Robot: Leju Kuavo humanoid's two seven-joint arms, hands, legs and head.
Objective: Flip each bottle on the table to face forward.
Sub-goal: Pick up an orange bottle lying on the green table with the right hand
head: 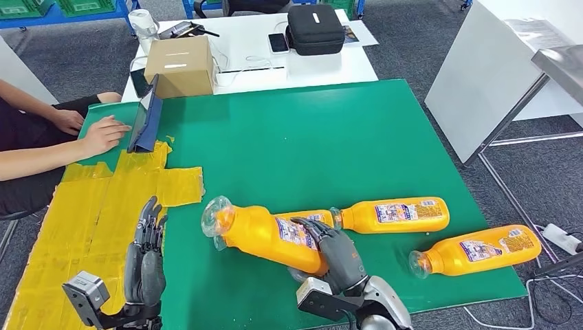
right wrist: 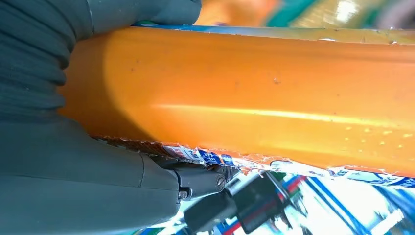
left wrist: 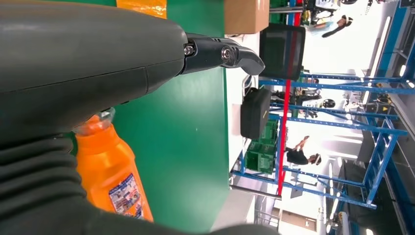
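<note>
Several orange bottles with clear caps lie on the green table [head: 330, 137]. My right hand [head: 338, 253] grips the nearest bottle [head: 265, 237] near its base, holding it tilted with its cap toward the left. In the right wrist view that bottle [right wrist: 269, 98] lies against my right hand [right wrist: 98, 186]. A second bottle [head: 313, 217] shows partly behind the gripped one. Two more lie on their sides to the right, one [head: 395, 214] in the middle and one [head: 474, 250] near the table's right edge. My left hand [head: 146, 258] hovers open at the front left, fingers straight, holding nothing. The left wrist view shows its fingers [left wrist: 220, 54] and the gripped bottle [left wrist: 110, 171].
Yellow tape [head: 103, 206] covers the table's left part. A person sits at the far left, with a hand [head: 103, 134] by a propped tablet [head: 146, 124]. Behind stands a white table with a cardboard box [head: 179, 65] and a black case [head: 315, 29].
</note>
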